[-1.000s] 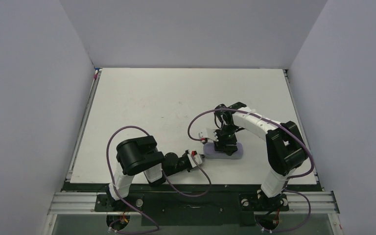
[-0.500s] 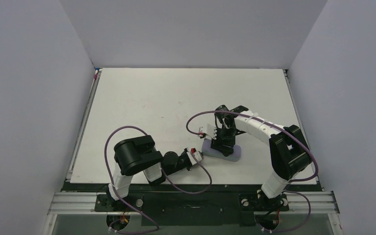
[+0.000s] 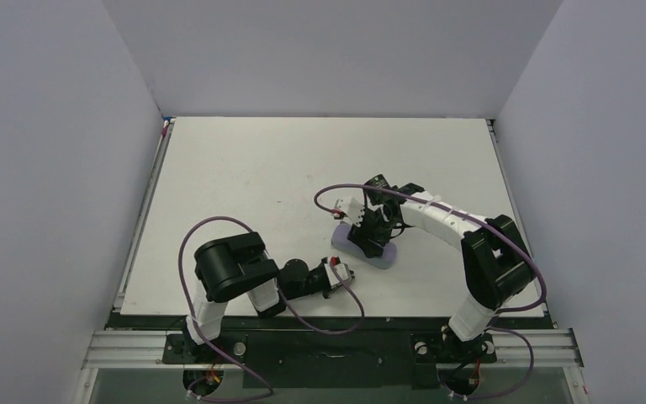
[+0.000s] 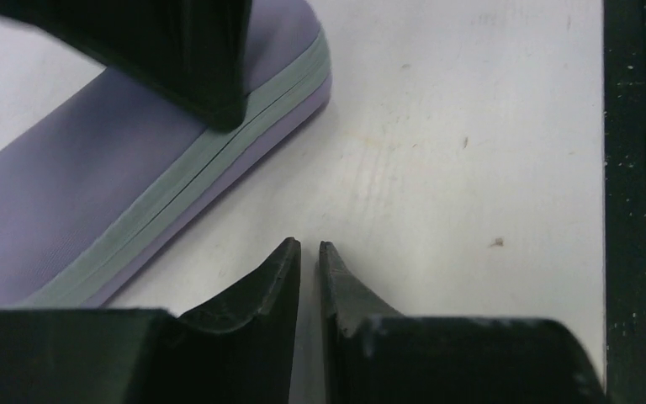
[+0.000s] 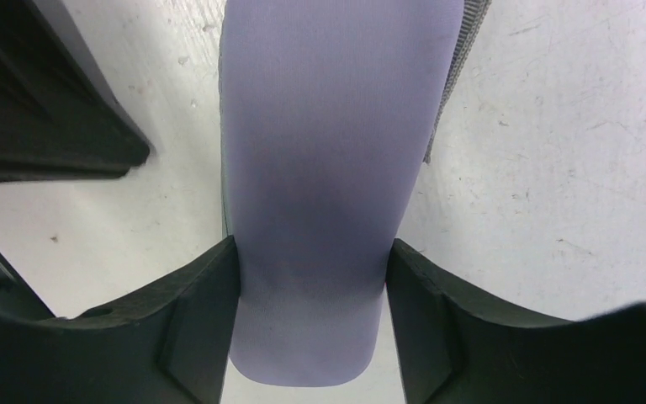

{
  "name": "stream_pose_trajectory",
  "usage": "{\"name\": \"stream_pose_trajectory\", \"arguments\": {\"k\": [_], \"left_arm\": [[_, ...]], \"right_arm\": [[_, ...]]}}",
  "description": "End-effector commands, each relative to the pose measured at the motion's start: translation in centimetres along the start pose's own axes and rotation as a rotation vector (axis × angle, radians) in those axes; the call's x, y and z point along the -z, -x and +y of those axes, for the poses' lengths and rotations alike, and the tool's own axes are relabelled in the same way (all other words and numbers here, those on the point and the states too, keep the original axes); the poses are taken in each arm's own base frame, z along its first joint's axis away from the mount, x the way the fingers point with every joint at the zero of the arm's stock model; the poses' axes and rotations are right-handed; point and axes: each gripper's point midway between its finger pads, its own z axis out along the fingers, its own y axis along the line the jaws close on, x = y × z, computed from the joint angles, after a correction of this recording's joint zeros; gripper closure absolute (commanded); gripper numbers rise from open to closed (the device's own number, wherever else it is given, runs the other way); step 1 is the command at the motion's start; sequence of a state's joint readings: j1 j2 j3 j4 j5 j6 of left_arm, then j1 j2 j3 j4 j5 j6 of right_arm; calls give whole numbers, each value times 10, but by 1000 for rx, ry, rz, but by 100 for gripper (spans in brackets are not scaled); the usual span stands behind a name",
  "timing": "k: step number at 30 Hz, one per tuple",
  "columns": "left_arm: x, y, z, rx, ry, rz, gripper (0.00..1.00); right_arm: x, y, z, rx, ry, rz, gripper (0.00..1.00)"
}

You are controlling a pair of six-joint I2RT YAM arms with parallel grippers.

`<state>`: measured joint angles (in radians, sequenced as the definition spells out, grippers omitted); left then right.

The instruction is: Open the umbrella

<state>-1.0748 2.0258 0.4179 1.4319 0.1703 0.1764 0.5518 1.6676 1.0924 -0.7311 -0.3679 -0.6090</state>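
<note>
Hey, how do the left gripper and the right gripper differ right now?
The left gripper has its fingers nearly touching, with nothing between them; the right gripper has its fingers spread and pressed against both sides of the lilac pouch. The left gripper lies low near the table's front edge, short of the pouch; the right gripper comes down onto it from above. Both have black fingers.

You see a plain lilac pouch (image 4: 92, 202) with a sage-green band (image 4: 187, 187) along its edge, on a white worktop (image 3: 261, 168) flecked with faint scuffs. Left gripper (image 4: 307, 252) and right gripper (image 5: 311, 252) are black, the cables (image 3: 219, 220) purple.
</note>
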Motion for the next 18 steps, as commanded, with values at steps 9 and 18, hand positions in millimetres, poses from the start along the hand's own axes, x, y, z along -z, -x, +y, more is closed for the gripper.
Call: {"name": "stream_pose_trajectory", "arguments": {"k": [9,18], "left_arm": [[55,24,67,181,213,20,66],[58,13,108,98,277,47,55]], "right_arm": [[44,28,8,-169,90,-172,16],[30,-2,9,-262,129,-69,16]]}}
